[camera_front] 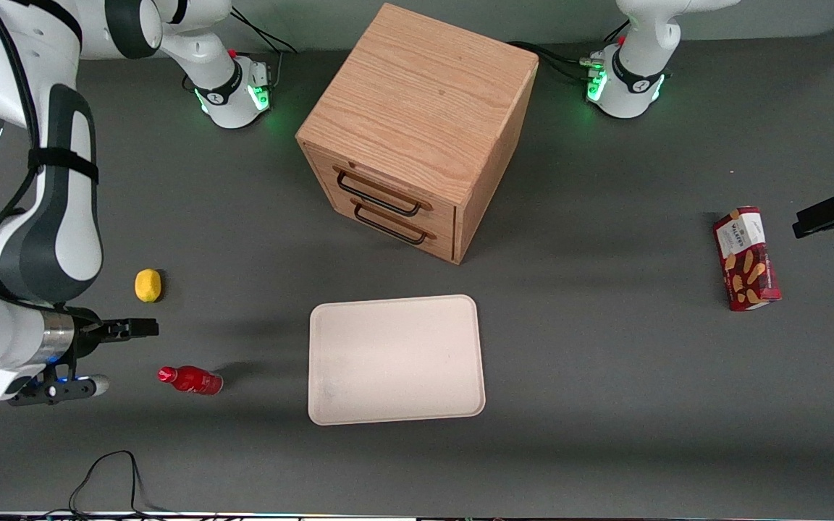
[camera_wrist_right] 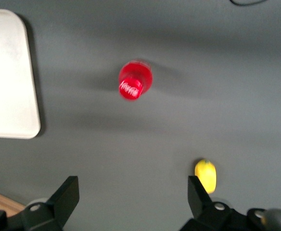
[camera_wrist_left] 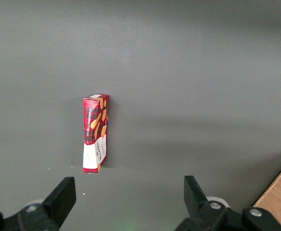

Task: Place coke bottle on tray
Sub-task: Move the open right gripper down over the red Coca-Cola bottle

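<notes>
The right arm's jaws hang over the grey counter at the working arm's end, standing well apart and holding nothing, as the wrist view shows with both fingers spread wide over bare surface; just beside them, a little farther from the front camera, sits a small yellow fruit, resting alone on the counter; nearer the camera than the jaws stands the bottle, glossy red all over, upright on the counter, its red cap facing the wrist camera, touching neither the jaws nor anything else; next along lies the tray, cream-white with rounded corners and a low rim, flat on the counter and apart from the bottle, with the bottle between it and the arm; above the tray in the front view, farther from the camera, stands the wooden cabinet, turned at an angle, its two drawers shut and each with a dark handle, its front corner near the tray but not touching it; well off toward the parked arm's end lies a red biscuit box, flat on the counter and well apart from everything else.
</notes>
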You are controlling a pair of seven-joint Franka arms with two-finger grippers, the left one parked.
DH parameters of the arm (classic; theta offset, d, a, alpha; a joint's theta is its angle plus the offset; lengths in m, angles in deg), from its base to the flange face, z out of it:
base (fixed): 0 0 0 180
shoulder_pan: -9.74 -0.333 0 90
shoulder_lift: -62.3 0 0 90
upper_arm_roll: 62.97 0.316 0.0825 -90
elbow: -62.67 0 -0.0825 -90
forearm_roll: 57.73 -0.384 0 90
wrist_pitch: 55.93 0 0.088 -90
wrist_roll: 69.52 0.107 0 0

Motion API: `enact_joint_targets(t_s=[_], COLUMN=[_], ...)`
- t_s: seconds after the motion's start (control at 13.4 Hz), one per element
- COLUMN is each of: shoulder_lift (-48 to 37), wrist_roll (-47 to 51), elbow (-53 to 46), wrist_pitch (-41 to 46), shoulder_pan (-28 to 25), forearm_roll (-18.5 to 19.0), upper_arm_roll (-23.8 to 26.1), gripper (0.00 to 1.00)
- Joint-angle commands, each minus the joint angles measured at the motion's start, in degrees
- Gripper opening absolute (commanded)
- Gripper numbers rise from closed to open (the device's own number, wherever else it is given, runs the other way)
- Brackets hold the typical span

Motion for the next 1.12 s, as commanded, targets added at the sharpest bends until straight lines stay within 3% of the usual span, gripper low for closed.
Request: enact_joint_targets(t_s=[0.0,0.3,1.05], shoulder_lift=[4.29,7.81,12.03], wrist_roll=[-1.23,-0.61,-0.61], elbow=[-4.88,-7.79,-7.70], wrist_pitch=[-0.98,-4.49,-10.21], shoulder_pan=[0.60,2.62,2.62], forearm_roll=[-1.59,-1.41,-0.89], upper_arm_roll=[0.84,4.35,4.27], gripper=[1.00,1.00,1.00])
